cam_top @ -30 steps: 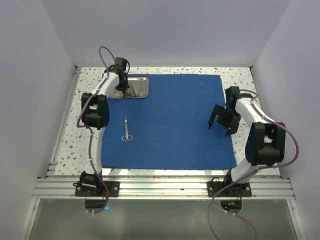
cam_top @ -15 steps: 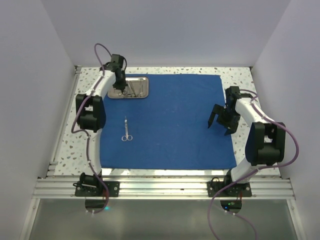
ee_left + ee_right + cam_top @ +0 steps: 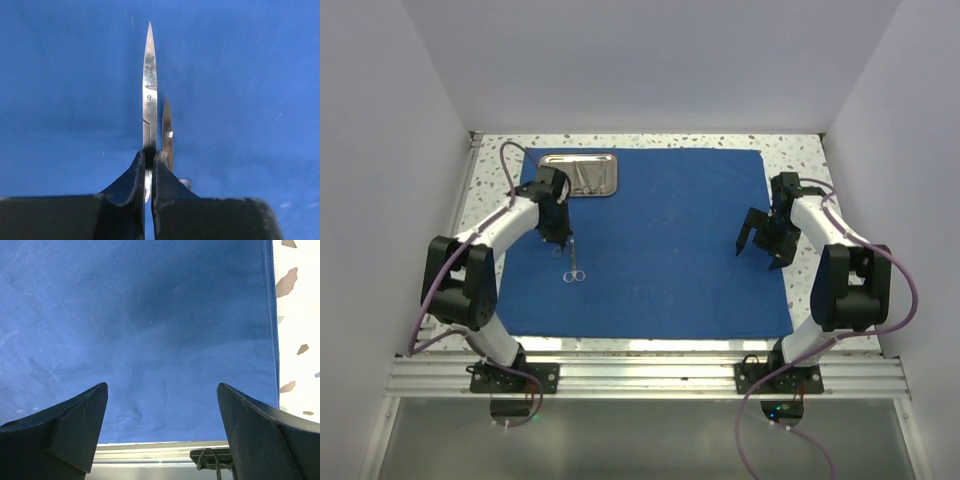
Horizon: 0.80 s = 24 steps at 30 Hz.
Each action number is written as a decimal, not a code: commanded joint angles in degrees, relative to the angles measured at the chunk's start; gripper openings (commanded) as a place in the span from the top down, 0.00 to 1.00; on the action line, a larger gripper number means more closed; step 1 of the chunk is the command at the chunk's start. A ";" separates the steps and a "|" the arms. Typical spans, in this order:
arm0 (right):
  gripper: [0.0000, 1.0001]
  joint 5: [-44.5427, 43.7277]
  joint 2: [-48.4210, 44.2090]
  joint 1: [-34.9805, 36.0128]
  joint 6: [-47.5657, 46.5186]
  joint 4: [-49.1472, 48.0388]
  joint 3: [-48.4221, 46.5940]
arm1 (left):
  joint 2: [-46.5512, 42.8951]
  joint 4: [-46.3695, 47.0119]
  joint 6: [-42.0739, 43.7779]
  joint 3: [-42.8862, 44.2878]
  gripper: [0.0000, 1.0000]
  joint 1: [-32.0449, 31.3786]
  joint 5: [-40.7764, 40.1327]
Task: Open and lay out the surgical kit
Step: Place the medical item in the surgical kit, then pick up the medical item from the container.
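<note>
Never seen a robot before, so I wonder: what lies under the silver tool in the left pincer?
Under the silver tool: the blue cloth, with scissors lying on it, to one side. The left pincer covers most of their handles.

Speckled white tabletop [image 3: 800, 150] boxed by plain pale walls [image 3: 660, 60]; aluminium rail [image 3: 650, 375] along near edge.

Plain white walls [image 3: 650, 60] box in a speckled tabletop [image 3: 792, 150], with an aluminium rail [image 3: 650, 375] running along its near edge.
</note>
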State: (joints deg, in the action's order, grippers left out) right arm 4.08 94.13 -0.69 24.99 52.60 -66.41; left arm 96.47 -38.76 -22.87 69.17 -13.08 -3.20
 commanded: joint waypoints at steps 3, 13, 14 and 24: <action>0.05 1.37 0.09 0.25 -0.47 -1.18 -0.03 | -3.83 4.75 -2.35 -5.89 0.89 -0.98 1.27; 0.05 1.02 -1.14 0.25 -0.82 -1.01 0.05 | 5.82 0.97 0.37 14.92 0.47 -0.98 -0.84; 0.05 1.11 -1.23 0.25 -0.82 -1.09 -0.03 | 9.58 0.01 0.72 20.17 0.48 -0.98 -1.19; 0.05 1.90 -2.37 0.25 -0.65 -0.92 -0.03 | 35.71 -6.50 1.61 54.83 0.58 -0.89 -6.81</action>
State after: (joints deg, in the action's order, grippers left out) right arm 4.51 94.11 -0.69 24.99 51.40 -66.28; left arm 127.52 -41.47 -22.06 116.75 -14.02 -6.98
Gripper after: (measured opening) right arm 0.946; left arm 0.426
